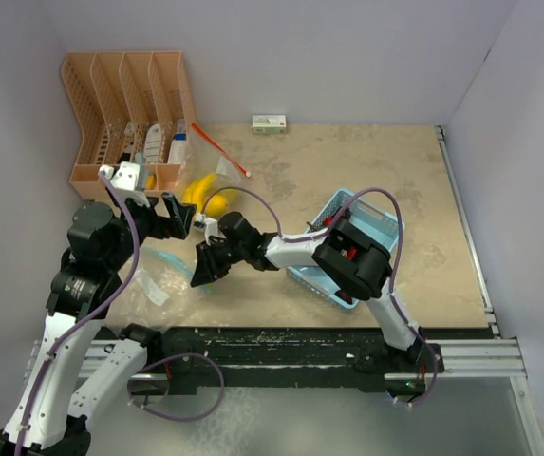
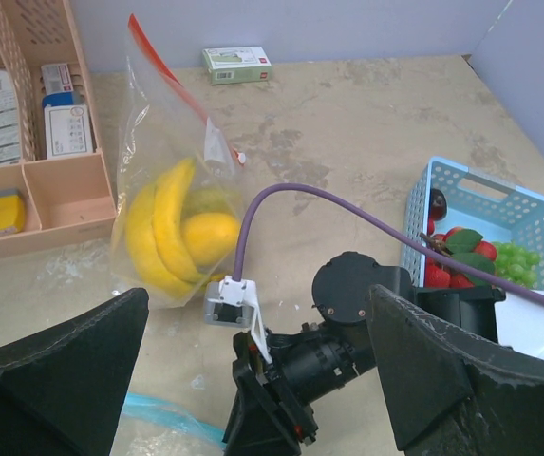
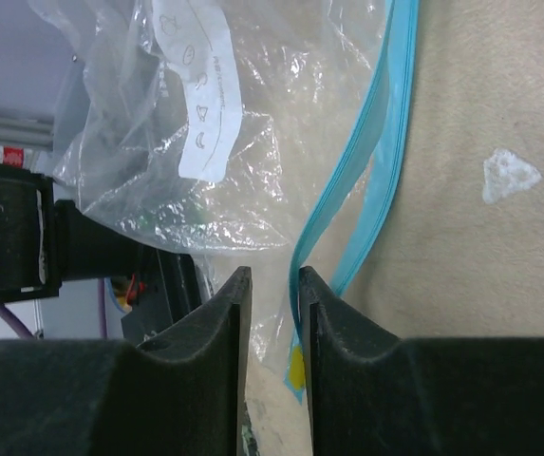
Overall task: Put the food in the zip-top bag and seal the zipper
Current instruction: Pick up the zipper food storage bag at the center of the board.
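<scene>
A clear zip-top bag (image 1: pixel 160 273) with a light-blue zipper (image 3: pixel 366 161) lies crumpled at the near left. My right gripper (image 1: pixel 203 274) (image 3: pixel 274 280) reaches left to its edge. Its jaws stand a narrow gap apart, with the blue strip and some film between the fingertips, not pinched. My left gripper (image 1: pixel 178 217) (image 2: pixel 257 293) hangs wide open above the right arm's wrist, holding nothing. Food rests in the light-blue basket (image 2: pixel 499 185): red pieces (image 2: pixel 447 268), green grapes (image 2: pixel 518 258) and a dark purple one (image 2: pixel 438 201). In the top view the right arm hides much of the basket (image 1: pixel 385 223).
A second clear bag with a red zipper (image 2: pixel 158 66) holds yellow bananas (image 2: pixel 167 228) (image 1: pixel 210 198) just behind the grippers. A peach file organiser (image 1: pixel 124 104) (image 2: pixel 44 190) stands at the back left. A small green-and-white box (image 1: pixel 270 123) (image 2: pixel 236 65) lies by the back wall.
</scene>
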